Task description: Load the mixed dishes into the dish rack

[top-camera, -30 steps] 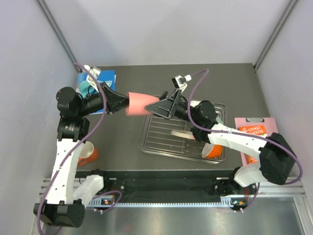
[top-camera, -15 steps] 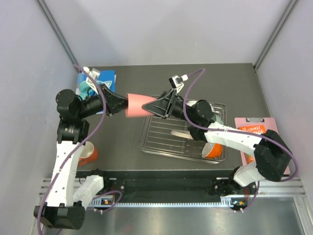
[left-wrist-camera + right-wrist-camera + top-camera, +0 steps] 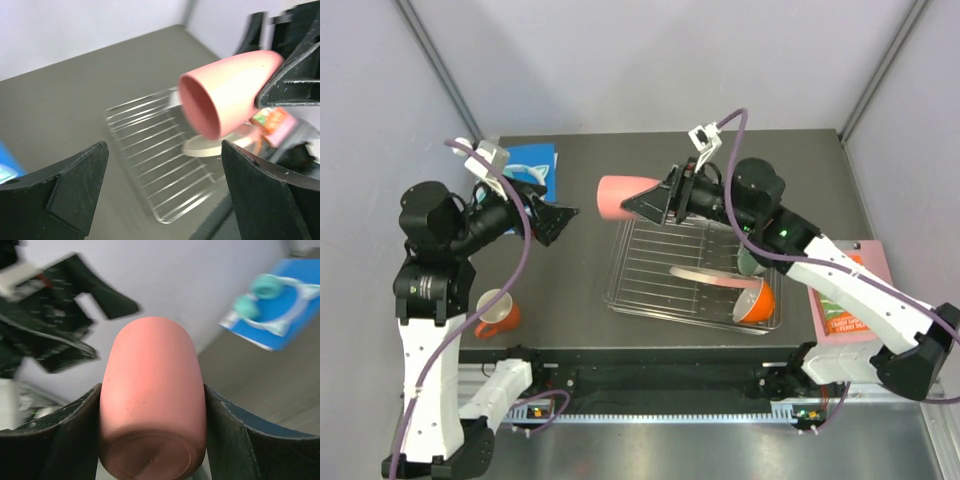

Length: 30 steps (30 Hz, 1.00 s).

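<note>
The pink cup (image 3: 618, 196) hangs on its side above the far left corner of the dish rack (image 3: 650, 290). My right gripper (image 3: 642, 203) is shut on its base end, the fingers (image 3: 75, 435) pressing both sides of the cup (image 3: 152, 390). To the cup's left my left gripper (image 3: 563, 220) stands open and apart from it; the cup's mouth (image 3: 200, 107) faces it. A white plate (image 3: 705, 275), an orange bowl (image 3: 757, 303) and a mint-green bowl (image 3: 748, 262) are in the rack. The orange mug (image 3: 496, 314) stands on the table at the left.
A flat blue board (image 3: 535, 163) with a teal ring (image 3: 265, 289) lies at the far left of the table. At the right edge, a pink clipboard (image 3: 845, 305) lies partly under my right arm. Grey walls close in the back and sides.
My left gripper let go of the pink cup and drew back to the left. My right gripper closed on the cup and now holds it alone, a little farther back and to the right.
</note>
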Available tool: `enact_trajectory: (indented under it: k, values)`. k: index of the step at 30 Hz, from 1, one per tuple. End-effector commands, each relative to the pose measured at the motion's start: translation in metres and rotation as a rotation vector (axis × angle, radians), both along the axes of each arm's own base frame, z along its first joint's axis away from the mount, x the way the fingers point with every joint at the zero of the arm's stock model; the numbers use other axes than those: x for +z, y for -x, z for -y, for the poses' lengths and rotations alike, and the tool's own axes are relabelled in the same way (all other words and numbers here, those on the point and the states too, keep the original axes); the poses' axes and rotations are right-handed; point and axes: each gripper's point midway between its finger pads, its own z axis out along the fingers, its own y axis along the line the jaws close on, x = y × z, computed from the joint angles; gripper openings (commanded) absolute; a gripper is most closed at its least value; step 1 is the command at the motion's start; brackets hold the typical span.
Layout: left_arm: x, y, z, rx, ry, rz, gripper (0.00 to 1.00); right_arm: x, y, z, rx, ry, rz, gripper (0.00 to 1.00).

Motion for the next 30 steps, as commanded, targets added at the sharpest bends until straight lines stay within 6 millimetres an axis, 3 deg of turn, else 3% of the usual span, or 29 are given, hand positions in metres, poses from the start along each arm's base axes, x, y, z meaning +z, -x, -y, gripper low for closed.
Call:
enact_trajectory:
  k: [1, 2, 3, 8, 9, 11, 13, 20, 24, 30]
  values:
    - [-0.022, -0.019, -0.040, 0.261, -0.107, -0.030, 0.99, -0.065, -0.041, 0.050, -0.247, 0.461, 0.016, 0.00]
    - [-0.026, -0.022, -0.046, 0.305, -0.106, -0.045, 0.99, -0.074, -0.054, 0.060, -0.309, 0.549, 0.033, 0.00]
    - [-0.032, -0.027, -0.055, 0.365, -0.115, -0.063, 0.99, -0.093, -0.052, 0.067, -0.303, 0.656, -0.007, 0.00]
    - [-0.071, -0.039, -0.077, 0.488, -0.170, -0.151, 0.99, -0.112, -0.089, 0.066, -0.421, 0.917, 0.051, 0.00]
    - [-0.081, -0.038, -0.081, 0.502, -0.199, -0.179, 0.99, -0.133, -0.095, 0.065, -0.415, 0.999, 0.028, 0.00]
    - [-0.094, -0.042, -0.097, 0.562, -0.283, -0.204, 0.99, -0.130, -0.108, 0.066, -0.459, 1.055, 0.061, 0.00]
    - [-0.104, -0.040, -0.111, 0.609, -0.352, -0.236, 0.99, -0.148, -0.117, 0.062, -0.456, 1.130, 0.070, 0.00]
    - [-0.110, -0.027, -0.112, 0.586, -0.392, -0.214, 0.99, -0.195, -0.125, 0.043, -0.407, 1.235, 0.061, 0.00]
    - [-0.126, -0.025, -0.113, 0.574, -0.427, -0.244, 0.99, -0.218, -0.127, 0.031, -0.369, 1.259, 0.058, 0.00]
    - [-0.151, -0.024, -0.142, 0.687, -0.548, -0.282, 0.99, -0.244, -0.133, 0.016, -0.327, 1.284, 0.059, 0.00]
